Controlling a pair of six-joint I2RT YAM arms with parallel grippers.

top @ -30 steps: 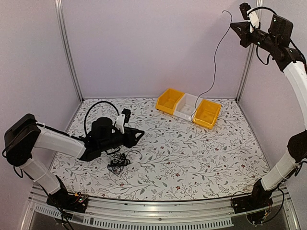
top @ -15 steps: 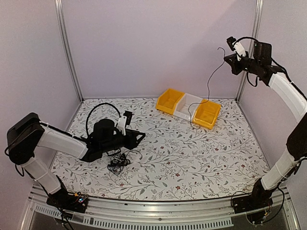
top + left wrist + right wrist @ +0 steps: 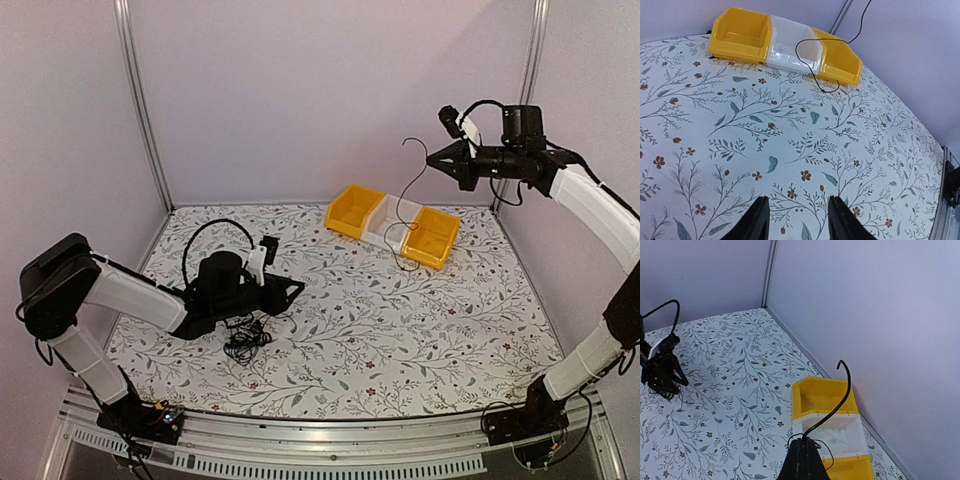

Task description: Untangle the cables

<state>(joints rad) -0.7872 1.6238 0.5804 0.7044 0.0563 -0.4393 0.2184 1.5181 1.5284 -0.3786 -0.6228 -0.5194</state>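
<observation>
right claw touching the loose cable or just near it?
Touching. The right wrist view shows the right claw pinched shut on the cable, which comes straight out from between its fingertips.

Left arm (image 3: pixel 125 292), right arm (image 3: pixel 600 205): white link shells, black joints. Thick black cable loops (image 3: pixel 212 222) at wrists. Left gripper (image 3: pixel 796 222): black tapered fingers (image 3: pixel 756 225).

Floral table cover (image 3: pixel 420 330) is matt, cloth or paper, can't tell which. The left yellow bin (image 3: pixel 354 211) and right yellow bin (image 3: pixel 432 237) are glossy smooth plastic, and the white bin (image 3: pixel 390 226) between them is a milkier plastic. The wire (image 3: pixel 849 382) and the clump (image 3: pixel 246 342) look matt and rubbery. Corner posts (image 3: pixel 140 110) and near rail (image 3: pixel 330 441) are brushed metal. Arm shells (image 3: pixel 125 292) are smooth white plastic, walls (image 3: pixel 300 90) matt.
</observation>
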